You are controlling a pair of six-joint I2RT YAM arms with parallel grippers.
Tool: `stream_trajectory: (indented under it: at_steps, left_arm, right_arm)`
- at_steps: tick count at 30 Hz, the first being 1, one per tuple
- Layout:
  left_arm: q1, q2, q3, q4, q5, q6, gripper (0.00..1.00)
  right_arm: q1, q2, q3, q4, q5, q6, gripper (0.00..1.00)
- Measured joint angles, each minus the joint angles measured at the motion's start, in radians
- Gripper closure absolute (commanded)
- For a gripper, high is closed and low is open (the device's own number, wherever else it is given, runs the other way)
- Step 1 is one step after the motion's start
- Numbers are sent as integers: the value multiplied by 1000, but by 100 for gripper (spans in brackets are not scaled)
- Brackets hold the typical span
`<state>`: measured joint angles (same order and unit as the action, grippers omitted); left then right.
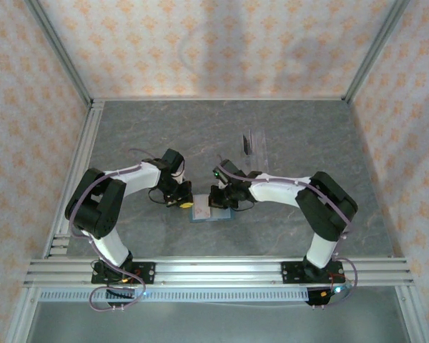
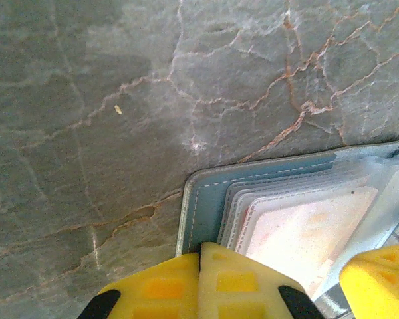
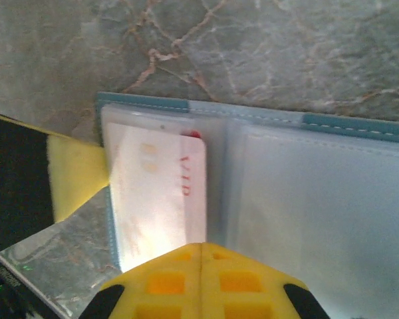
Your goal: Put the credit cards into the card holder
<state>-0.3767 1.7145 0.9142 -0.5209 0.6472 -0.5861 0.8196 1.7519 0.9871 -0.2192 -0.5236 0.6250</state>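
Squarely between the two arms, just ahead of their bases, the teal card holder (image 1: 209, 212) lies open on the marbled grey table (image 1: 307, 128). A pale credit card (image 3: 159, 193) with red lettering rests across its clear sleeve on the left arm's side, seemingly part-way into the pocket. The right gripper (image 3: 201, 247) sits at that card's near edge with its yellow pads (image 3: 166, 282) pressed together; whether the thin card is pinched between them cannot be told. The left gripper (image 2: 199, 249), likewise closed and holding nothing, bears on the holder's outer edge, apparently pinning it. The insertion step looks to be in hand. The next move likely calls for a short, level push along the sleeve, with the holder held firm against sliding. A clear slotted stand (image 1: 254, 145) stands further back, well apart.
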Motion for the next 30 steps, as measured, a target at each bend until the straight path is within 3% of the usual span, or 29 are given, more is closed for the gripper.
stream_trajectory:
  at_steps: [22,30]
  left_arm:
    - [0,-7,-8,11,0,-9,100]
    - [0,-13,-18,21,0,-15,100]
  right_arm:
    - [0,57,40,-24,-13,5,100]
    - [6,-25,110,-189,108,-42,94]
